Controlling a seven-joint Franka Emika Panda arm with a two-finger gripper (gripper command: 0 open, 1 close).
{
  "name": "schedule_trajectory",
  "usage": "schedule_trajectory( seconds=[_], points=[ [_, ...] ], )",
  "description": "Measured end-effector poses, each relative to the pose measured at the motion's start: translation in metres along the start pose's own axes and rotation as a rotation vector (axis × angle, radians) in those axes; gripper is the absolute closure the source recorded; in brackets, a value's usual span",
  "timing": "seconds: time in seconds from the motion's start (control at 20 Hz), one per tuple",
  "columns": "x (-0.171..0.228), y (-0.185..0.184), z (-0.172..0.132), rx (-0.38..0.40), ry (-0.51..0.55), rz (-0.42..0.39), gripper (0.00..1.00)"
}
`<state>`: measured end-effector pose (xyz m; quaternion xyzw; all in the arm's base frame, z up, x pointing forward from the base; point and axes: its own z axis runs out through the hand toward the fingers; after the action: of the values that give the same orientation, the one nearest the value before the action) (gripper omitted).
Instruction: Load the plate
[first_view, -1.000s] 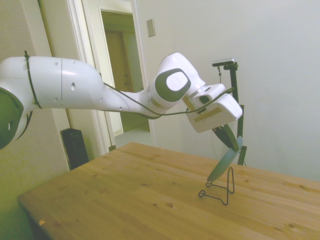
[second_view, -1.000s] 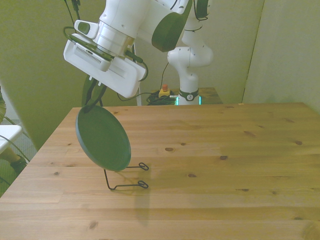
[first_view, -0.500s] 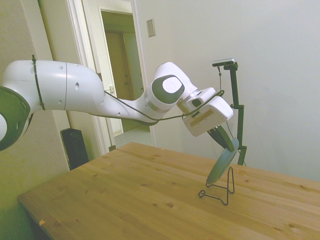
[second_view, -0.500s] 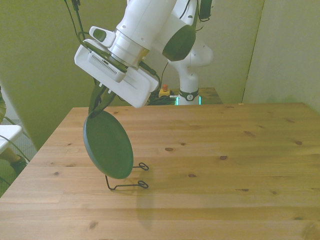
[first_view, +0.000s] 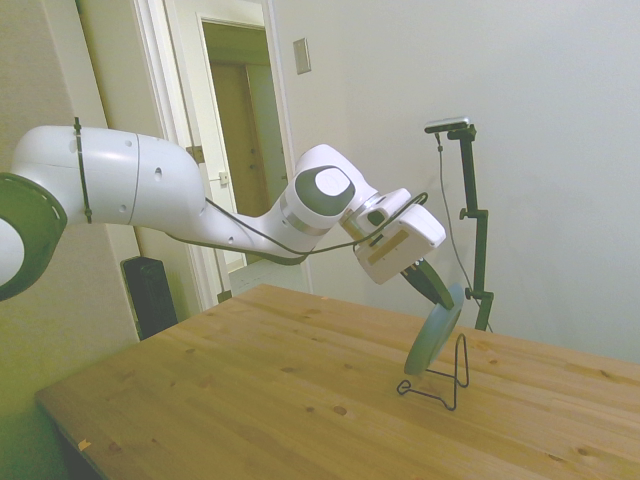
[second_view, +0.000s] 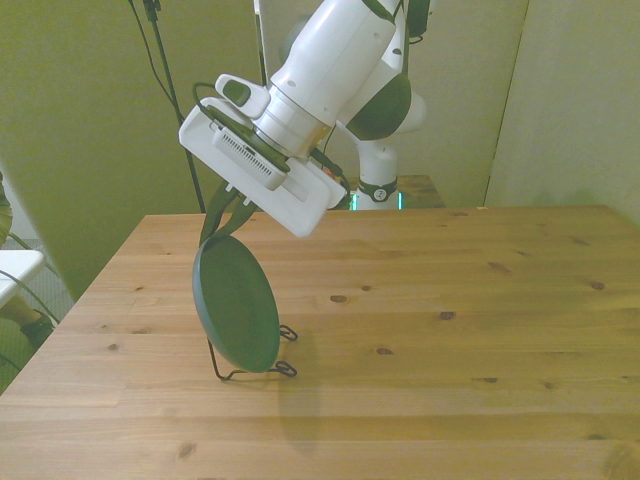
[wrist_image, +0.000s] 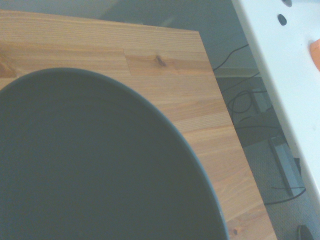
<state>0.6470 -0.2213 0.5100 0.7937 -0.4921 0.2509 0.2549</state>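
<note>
Since the earlier frames the arm has drawn in and lowered, carrying the plate (second_view: 237, 306) toward the front view's right and down until its lower edge sits at the base of the wire stand (second_view: 255, 366); before, it hung higher and further toward the front view's left. The wooden table (second_view: 450, 330) fills the lower half of both wide views, bare around the stand. The gripper (second_view: 226, 213), in the upper left of the front view, has its dark fingers clamped on the plate's top rim. The plate stands steeply tilted, left of centre in the front view and right of centre in the side view (first_view: 433, 331), held just clear of the stand's upright loop (first_view: 461, 357). No writing or label can be read on the arm or plate. Up close, the plate (wrist_image: 100, 165) is a dark blurred disc cut off by the frame, hiding most of the table (wrist_image: 210, 120), and whether its rim truly rests in the stand's cradle cannot be made out.
</note>
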Motion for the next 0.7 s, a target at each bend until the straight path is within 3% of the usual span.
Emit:
schedule_trajectory(
  seconds=[0.7],
  points=[
    [-0.014,-0.003,0.008,-0.021,0.020,-0.007,1.00]
  ],
)
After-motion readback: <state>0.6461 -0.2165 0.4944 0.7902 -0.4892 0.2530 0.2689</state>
